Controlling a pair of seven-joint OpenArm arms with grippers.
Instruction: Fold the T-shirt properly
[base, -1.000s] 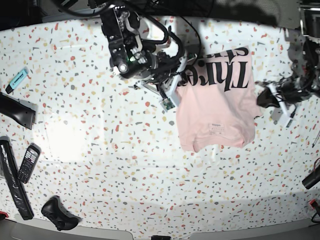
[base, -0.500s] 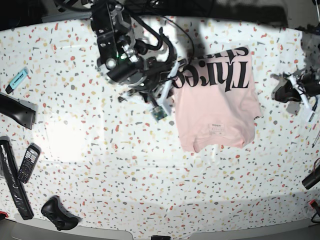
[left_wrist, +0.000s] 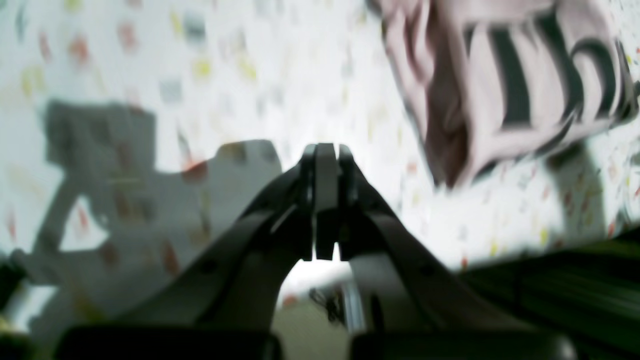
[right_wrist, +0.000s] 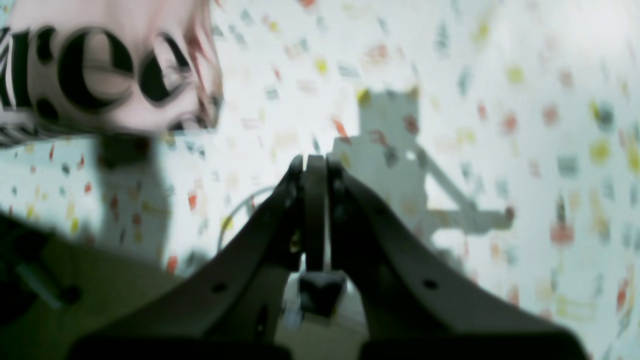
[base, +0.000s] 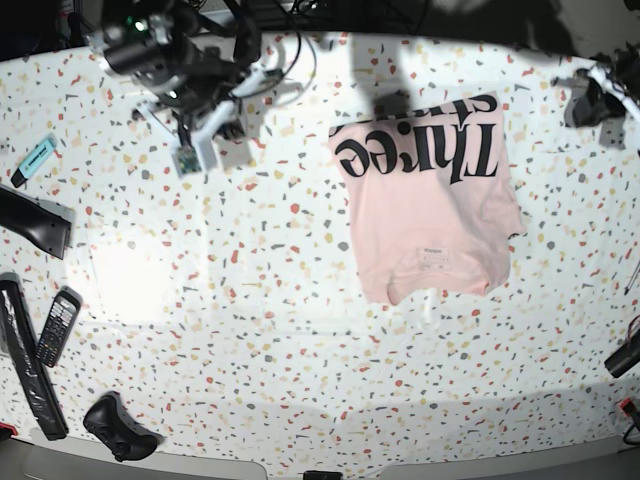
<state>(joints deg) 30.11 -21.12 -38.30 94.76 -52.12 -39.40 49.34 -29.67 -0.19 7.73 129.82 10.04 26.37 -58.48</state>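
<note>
The pale pink T-shirt (base: 430, 210) lies folded on the speckled table, right of centre, with the black "Three" lettering upside down along its far edge. My right gripper (base: 195, 145) hovers at the far left of the table, well away from the shirt; in the right wrist view it (right_wrist: 315, 200) is shut and empty, with the shirt (right_wrist: 100, 65) at the upper left. My left gripper (base: 598, 100) is at the far right edge, apart from the shirt; in the left wrist view it (left_wrist: 325, 200) is shut and empty, with the shirt (left_wrist: 500, 75) at the upper right.
A teal marker (base: 35, 160), a black bar (base: 35, 225), a phone (base: 58, 325), a long black strip (base: 25, 365) and a black controller (base: 120, 428) lie along the left edge. A black object (base: 625, 355) sits at the right edge.
Both arms have pulled away from the shirt: the right-wrist arm to the far left corner, the left-wrist arm up to the far right. The shirt has stayed in place.
</note>
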